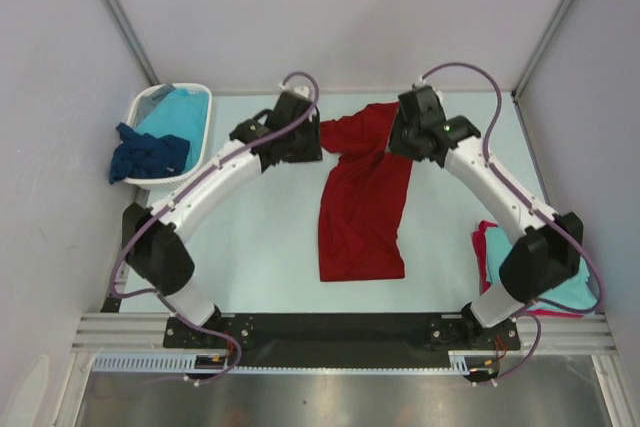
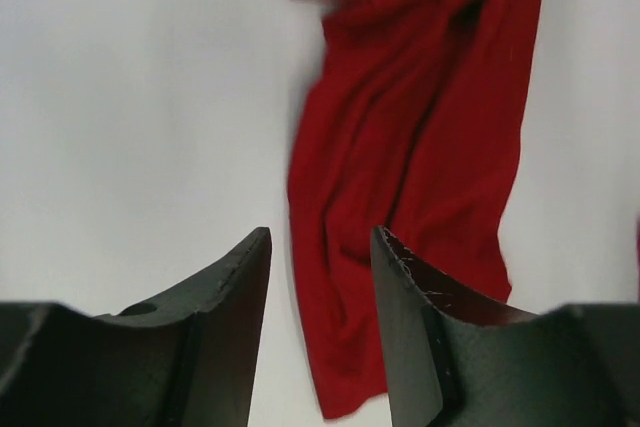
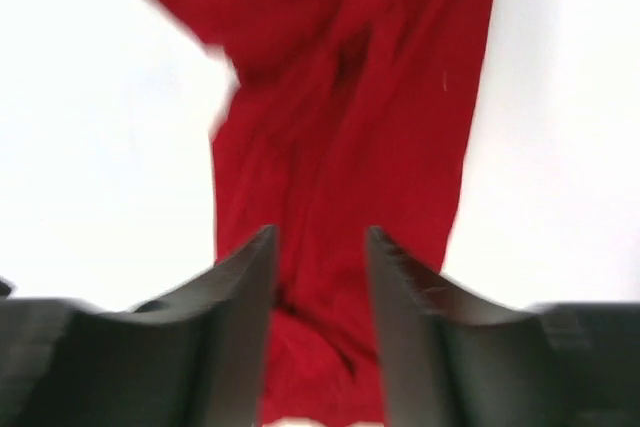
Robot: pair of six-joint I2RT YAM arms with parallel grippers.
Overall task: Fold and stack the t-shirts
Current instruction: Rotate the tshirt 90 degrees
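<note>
Looking through the left wrist: left fingers (image 2: 235, 297) stand apart with nothing between them, and the dark red t-shirt (image 2: 420, 147) lies on the table (image 2: 130, 127) ahead and right of their gap. Right wrist, blurry: right fingers (image 3: 240, 297) are also parted and empty, with the shirt straight ahead of the gap. Top view: both hover at the shirt's rumpled far end, so pinching bunched cloth there risks a skewed fold.

Table (image 1: 260, 247): carrying shirts and a basket.
Dark red t-shirt (image 1: 362, 202): lying rumpled, trailing back from between left gripper (image 2: 321, 232) and right gripper (image 3: 321, 230).
White basket (image 1: 148, 105): sitting outboard of left gripper.
Shirt pile (image 1: 490, 252): lying behind right gripper (red, turquoise).
</note>
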